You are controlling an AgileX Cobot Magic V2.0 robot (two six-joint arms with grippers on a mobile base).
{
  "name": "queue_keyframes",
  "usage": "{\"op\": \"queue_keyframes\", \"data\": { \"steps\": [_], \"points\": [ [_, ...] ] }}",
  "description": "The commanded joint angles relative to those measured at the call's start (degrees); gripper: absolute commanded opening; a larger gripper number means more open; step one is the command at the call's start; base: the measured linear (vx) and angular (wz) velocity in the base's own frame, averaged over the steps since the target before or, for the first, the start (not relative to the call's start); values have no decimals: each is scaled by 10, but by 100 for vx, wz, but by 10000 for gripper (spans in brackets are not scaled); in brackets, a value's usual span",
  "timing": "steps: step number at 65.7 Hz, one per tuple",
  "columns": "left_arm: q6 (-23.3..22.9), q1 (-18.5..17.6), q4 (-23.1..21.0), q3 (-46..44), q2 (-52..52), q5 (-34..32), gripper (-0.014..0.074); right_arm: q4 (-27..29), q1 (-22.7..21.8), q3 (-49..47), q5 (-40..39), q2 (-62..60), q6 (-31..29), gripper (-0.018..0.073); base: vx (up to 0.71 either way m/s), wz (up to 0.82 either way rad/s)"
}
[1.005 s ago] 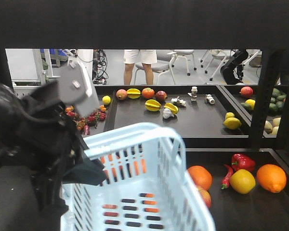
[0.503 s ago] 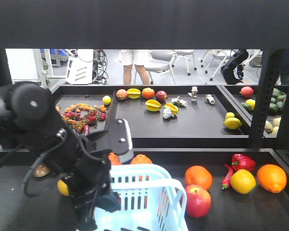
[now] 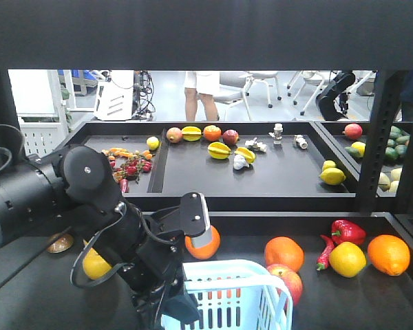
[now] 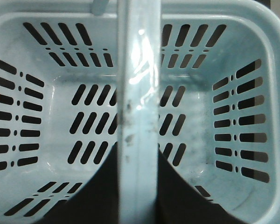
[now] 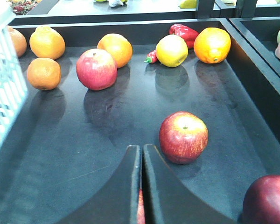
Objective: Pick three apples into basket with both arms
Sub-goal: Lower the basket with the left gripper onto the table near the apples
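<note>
**Left gripper clamped on the basket handle, right gripper pinched shut over the tray**

My left wrist camera looks straight down into the basket. Its handle runs up the middle of the view. The left gripper has 1 black finger pressed against each side of the hoop, so it is closed on it. In the front view the left arm bends down to the basket, which sits at the bottom edge of the picture over the lower tray.

On the right wrist camera, the right gripper has its 2 fingers brought together, with only a hairline slit between them. A red sliver shows low in that slit, and I cannot tell what it is. The fingers hang above the dark tray floor. The near apple lies just right of the tips, apart from them. The far apple sits further up the tray beside an orange. The dark apple fills the bottom right corner. The basket wall shows at the left edge of this view, well apart from the fingers.
</note>
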Motion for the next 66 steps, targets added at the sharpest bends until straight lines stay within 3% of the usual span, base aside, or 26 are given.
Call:
{"op": "queue_keyframes", "data": {
  "steps": [1,32,44,51,66],
  "points": [
    [3,-8,-40,-20,-22,-4,-7,-1,-4,-1,-43,-4,-4,-4,0,0],
    [14,-24,-25,-20,29,-3,-2,-1,-4,-1,-43,-4,-4,-4,0,0],
    [13,-24,-26,-20,44,-5,44,-1,-4,-1,-43,-4,-4,-4,0,0],
    [13,-24,-25,-20,50,-5,127,-1,-4,-1,-43,-4,-4,-4,0,0],
    [8,-24,-26,-20,50,-4,458,-1,-4,-1,-43,-4,-4,-4,0,0]
  ]
}}
